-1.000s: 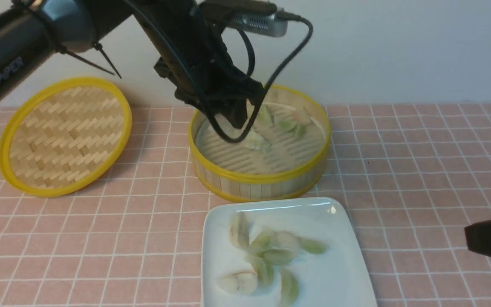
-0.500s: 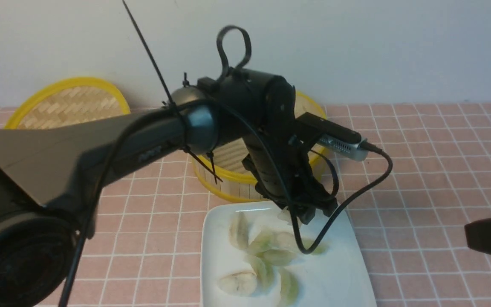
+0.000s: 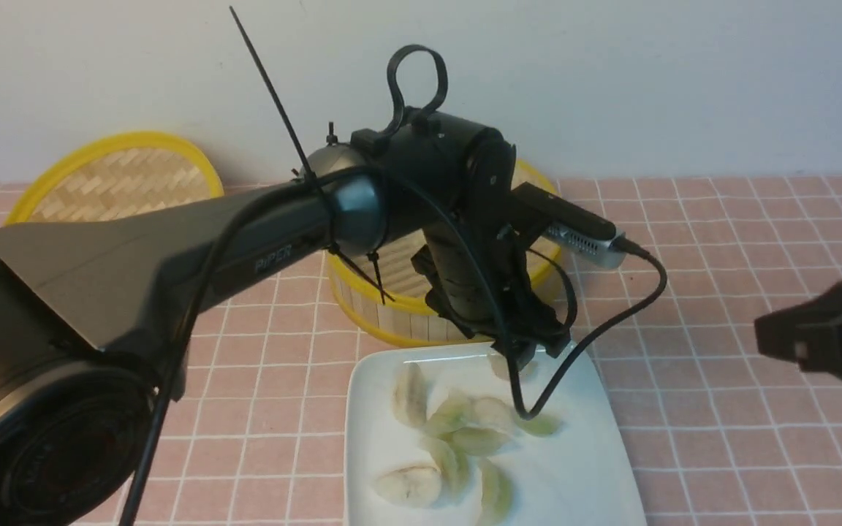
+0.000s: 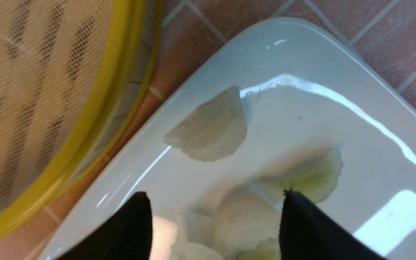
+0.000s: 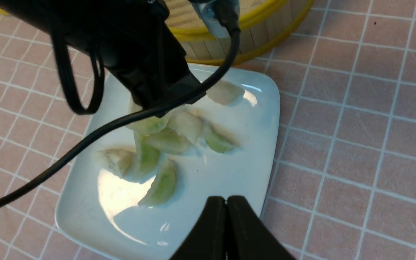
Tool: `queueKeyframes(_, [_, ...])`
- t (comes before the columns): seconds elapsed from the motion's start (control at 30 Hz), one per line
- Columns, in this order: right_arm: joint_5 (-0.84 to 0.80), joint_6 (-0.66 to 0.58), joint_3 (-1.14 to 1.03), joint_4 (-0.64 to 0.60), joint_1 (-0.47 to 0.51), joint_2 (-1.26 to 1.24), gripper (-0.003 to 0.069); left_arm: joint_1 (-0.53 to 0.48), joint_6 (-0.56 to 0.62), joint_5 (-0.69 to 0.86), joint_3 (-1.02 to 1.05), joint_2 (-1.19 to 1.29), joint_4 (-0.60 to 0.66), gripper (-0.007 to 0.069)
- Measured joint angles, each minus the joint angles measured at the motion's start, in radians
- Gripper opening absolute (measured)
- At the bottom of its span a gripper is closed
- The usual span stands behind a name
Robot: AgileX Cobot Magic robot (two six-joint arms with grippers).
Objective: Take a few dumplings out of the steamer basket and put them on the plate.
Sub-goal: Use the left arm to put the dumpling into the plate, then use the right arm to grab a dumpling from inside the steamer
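The white plate [image 3: 596,467] holds several pale green and whitish dumplings [image 3: 465,431] in a loose pile. My left gripper [image 3: 525,354] hangs open just above the plate's far side. Its fingers [image 4: 135,227] are wide apart, with nothing held between them. One whitish dumpling [image 4: 208,130] lies alone near the plate's far rim [image 4: 302,47], beside the steamer basket [image 4: 99,108]. My left arm hides most of the basket [image 3: 392,321] in the front view. My right gripper [image 5: 226,198] is shut and empty above the cloth to the right of the plate.
The flat woven lid [image 3: 121,183] with a yellow rim leans at the back left. A black cable [image 3: 596,329] loops from the left wrist camera down over the plate. The pink checked cloth [image 3: 721,241] covers the table.
My left arm came from the steamer basket to the plate. Its jaws opened and a whitish dumpling now lies on the plate. My right gripper moved inward.
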State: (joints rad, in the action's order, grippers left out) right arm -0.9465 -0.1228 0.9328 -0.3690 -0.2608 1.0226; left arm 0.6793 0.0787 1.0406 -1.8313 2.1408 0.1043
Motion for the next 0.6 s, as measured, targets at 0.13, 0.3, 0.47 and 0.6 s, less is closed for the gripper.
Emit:
queueKeyframes(0.13, [0.003,-0.042,0.115,0.0,0.0,0.13,-0.0014,-0.004,-0.043,0.105,-0.056,-0.045,-0.082,0.0174])
queueKeyframes(0.3, [0.003,-0.084,0.295,0.0,0.0,0.328,-0.0014,-0.053,-0.098,0.177,-0.045,-0.206,-0.151,0.0007])
queueKeyframes(0.47, [0.003,-0.116,0.503,-0.003,-0.008,0.561,-0.0008,-0.114,-0.132,0.183,0.082,-0.443,-0.169,-0.0006])
queueKeyframes(0.6, [0.004,-0.179,0.689,-0.003,-0.042,0.772,0.0048,-0.122,-0.168,0.133,0.256,-0.646,-0.168,-0.0006])
